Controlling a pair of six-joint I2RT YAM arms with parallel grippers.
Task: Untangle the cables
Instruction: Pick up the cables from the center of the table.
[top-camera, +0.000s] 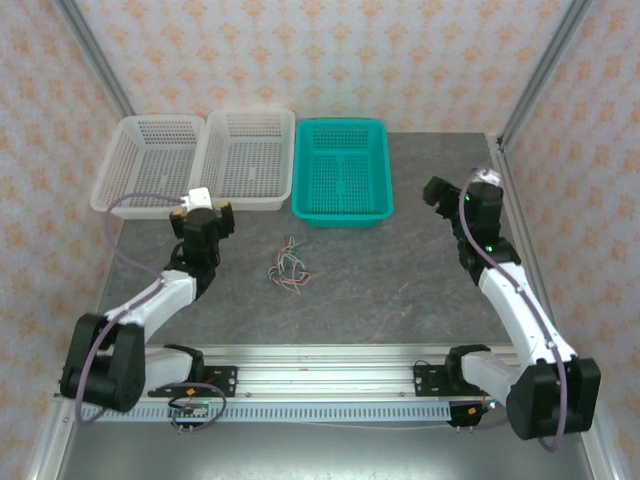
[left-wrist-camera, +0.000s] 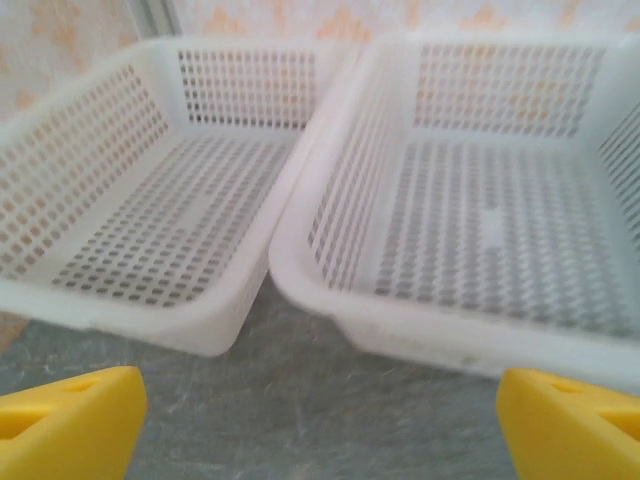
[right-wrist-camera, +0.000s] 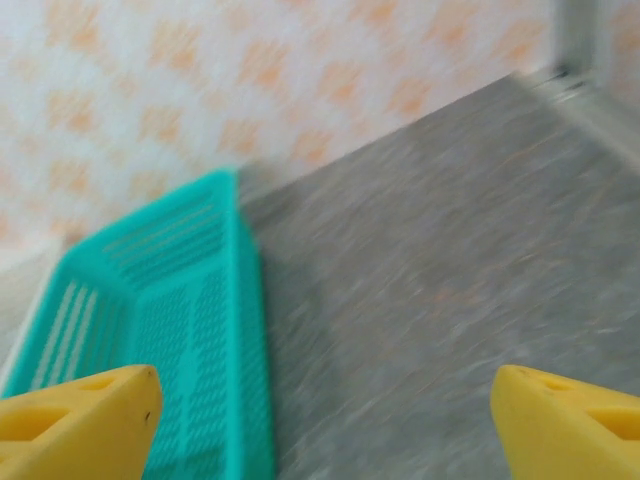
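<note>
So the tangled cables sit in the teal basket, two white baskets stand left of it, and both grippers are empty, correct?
No. The top external view shows the cables lying on the bare table in front of the baskets, not in the teal basket. The white baskets, empty left gripper and right gripper are as stated.

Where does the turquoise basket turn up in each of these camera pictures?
Top external: the turquoise basket sits at the far middle of the table, just right of the white baskets.
Left wrist: this camera faces the white baskets instead.
Right wrist: turquoise basket at lower left, blurred.
Shared landmark: the grey tabletop.
</note>
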